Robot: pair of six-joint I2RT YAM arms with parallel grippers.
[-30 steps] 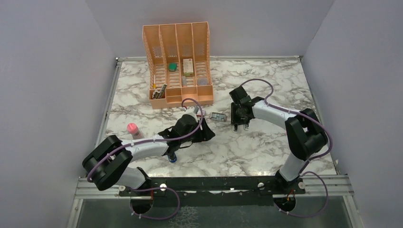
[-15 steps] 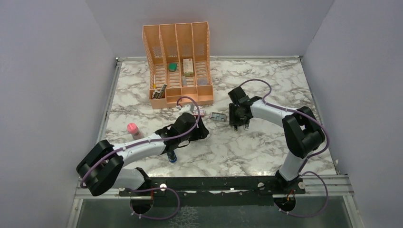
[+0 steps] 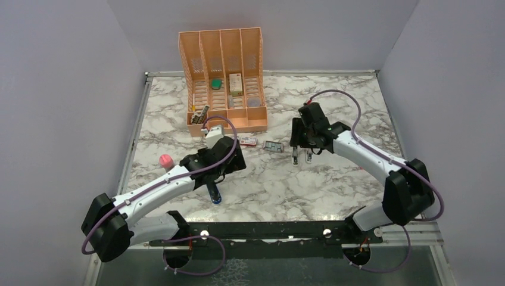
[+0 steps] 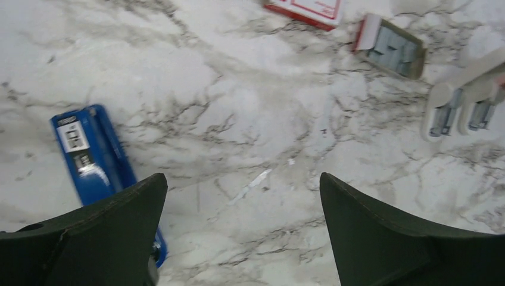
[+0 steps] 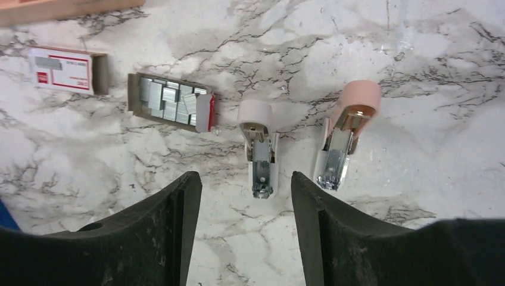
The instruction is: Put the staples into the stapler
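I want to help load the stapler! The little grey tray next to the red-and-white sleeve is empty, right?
Not empty. The grey tray is filled with staples. It does lie next to the red-and-white sleeve, as you said. The right wrist view shows this most clearly.

The table (image 5: 417, 53) has a smooth marble-pattern top, white and grey, with a slight sheen. The stapler (image 4: 89, 149), at 9 o'clock in the left wrist view, is glossy blue plastic with a paper-like label. The staples (image 5: 170, 98) are bright grey metal strips in a dull grey tray (image 5: 133, 95). The sleeve (image 5: 62, 70), at 9 o'clock of them, is matt printed card. The white stapler (image 5: 257, 119) and the pink stapler (image 5: 360, 98) are smooth plastic with shiny metal inserts. The left gripper (image 4: 241, 182) has fingers (image 4: 101, 232) of matt black plastic.
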